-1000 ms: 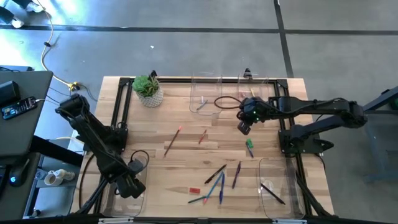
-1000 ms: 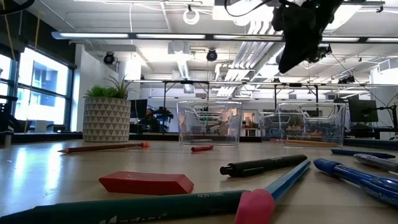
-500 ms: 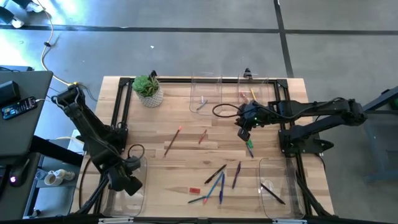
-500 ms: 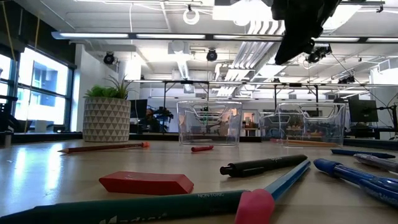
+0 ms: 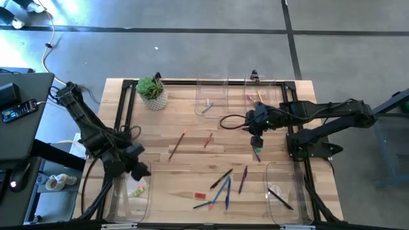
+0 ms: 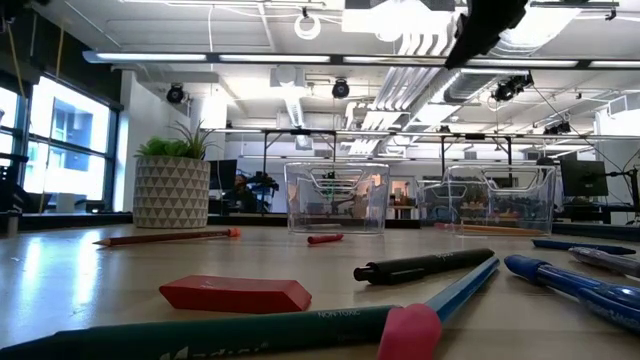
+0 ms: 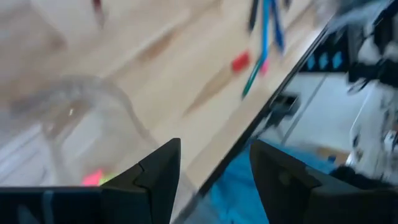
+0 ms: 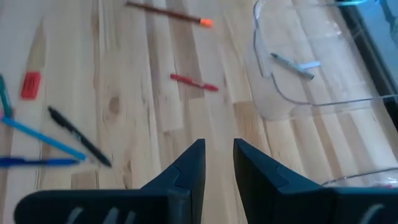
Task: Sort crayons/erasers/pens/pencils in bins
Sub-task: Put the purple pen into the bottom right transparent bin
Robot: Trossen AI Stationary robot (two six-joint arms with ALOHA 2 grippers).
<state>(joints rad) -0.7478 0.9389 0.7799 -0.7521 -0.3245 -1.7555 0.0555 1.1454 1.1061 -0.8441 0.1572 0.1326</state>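
My left gripper [image 5: 138, 168] hangs open over the far end of the near-left bin [image 5: 121, 203], which holds a pink and a yellow-green eraser [image 5: 136, 190]. My right gripper [image 5: 257, 135] stands above the table's right middle, narrowly open with nothing between its fingers [image 8: 217, 152]; a blue pen and a small green block lie just nearward of it. A pencil [image 5: 177, 144] and a red crayon [image 5: 208, 139] lie mid-table. Pens [image 5: 223, 185] and a red eraser [image 5: 200, 194] lie near the front edge.
Two clear bins stand at the far edge: one [image 5: 211, 102] with a grey pen, one [image 5: 265, 97] with pencils. The near-right bin [image 5: 284, 191] holds a black pen. A potted plant [image 5: 153, 92] stands at the far left. A black cable [image 5: 231, 121] loops beside my right gripper.
My left gripper has risen out of the near-left bin, drawn toward the far edge and tipped up; the erasers now show in the bin. My right gripper has risen, rolled and shifted slightly toward the table's near edge.
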